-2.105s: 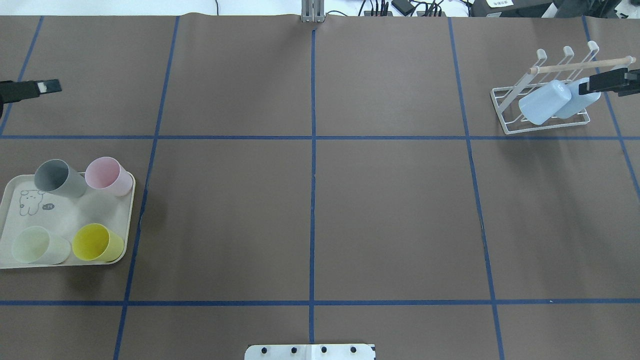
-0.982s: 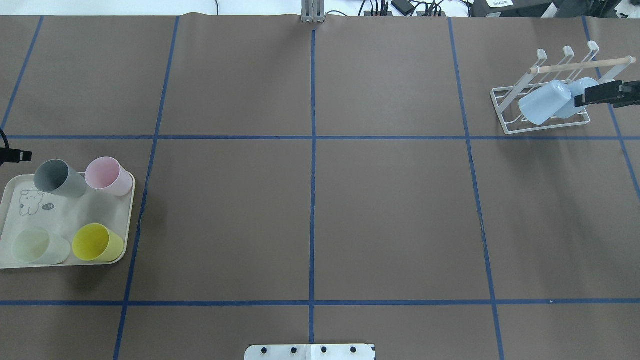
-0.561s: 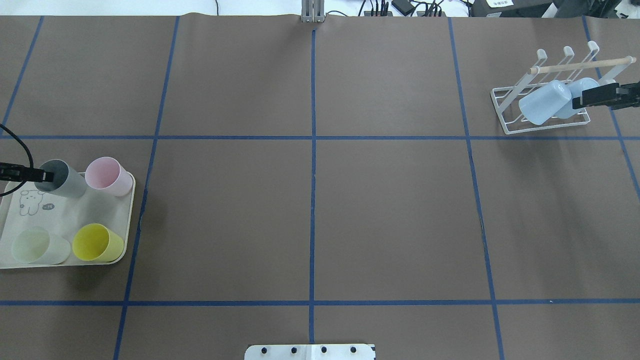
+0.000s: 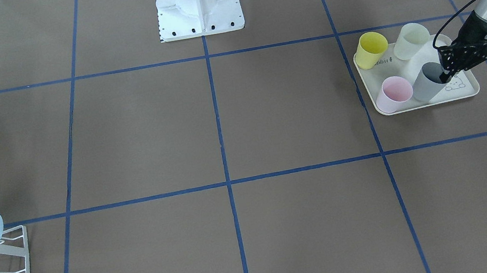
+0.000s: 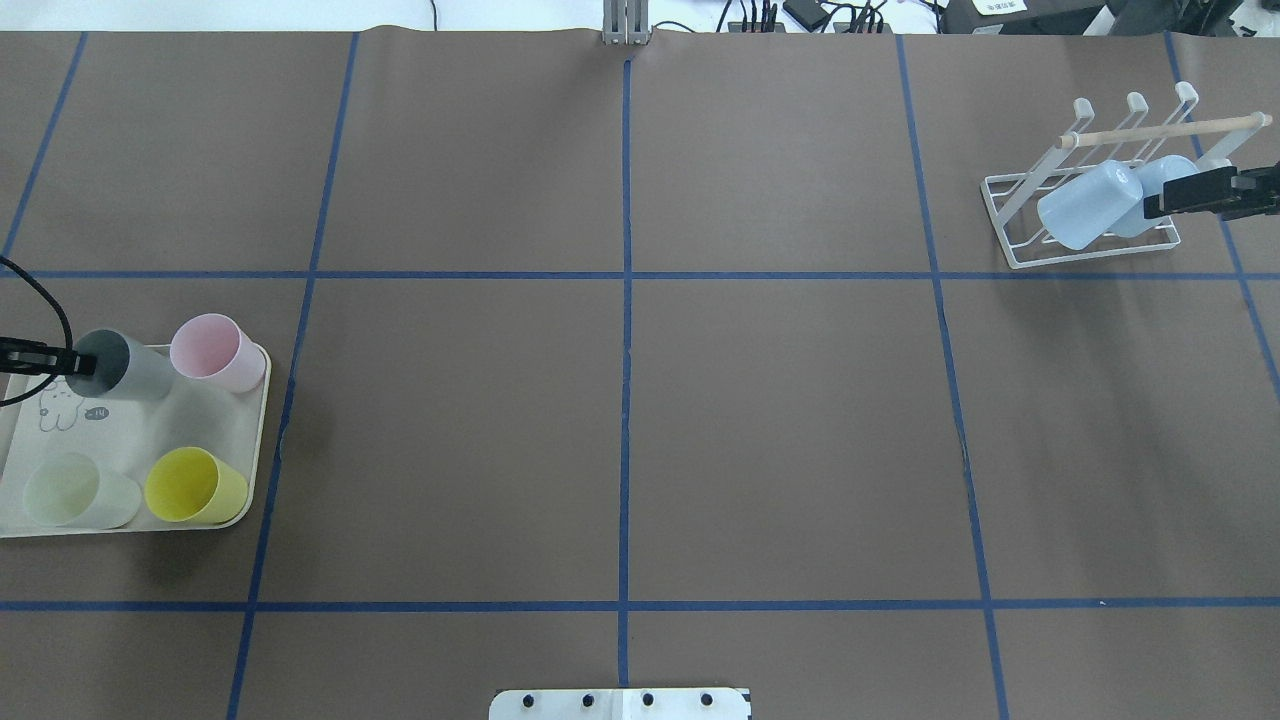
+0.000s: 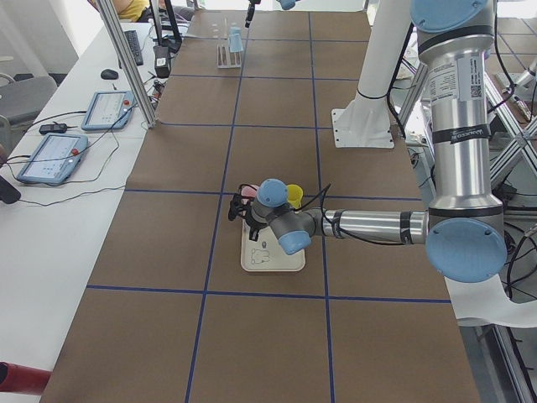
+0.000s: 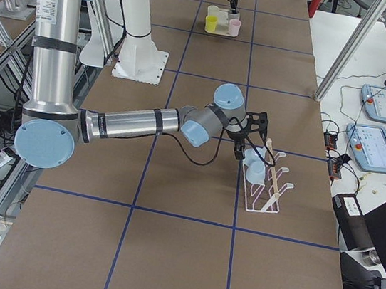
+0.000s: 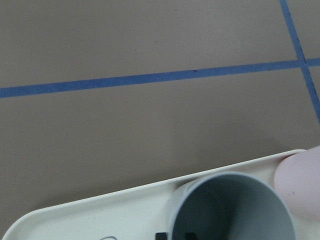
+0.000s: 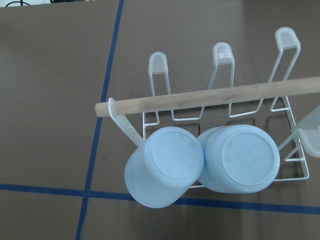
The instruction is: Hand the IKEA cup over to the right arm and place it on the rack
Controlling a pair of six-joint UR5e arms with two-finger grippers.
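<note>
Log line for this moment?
left claw at grey cup rim, on tray | right claw beside rack | two blue cups racked

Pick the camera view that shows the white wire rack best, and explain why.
The right wrist-mounted view: the rack fills the frame, with its prongs, dowel and both hung blue cups clear. Overhead shows it small, front-facing crops it at the edge, and the side views show it small.

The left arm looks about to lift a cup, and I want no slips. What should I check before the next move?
Left gripper at the grey cup rim: ok.
Grip shut on it: nearly, still closing.
Pink cup clear of the grey cup: cannot tell, very close.
Tray lying flat: ok.
Rack has a free prong: ok.
Right gripper out at the middle for the handover: not ok, it is beside the rack.
</note>
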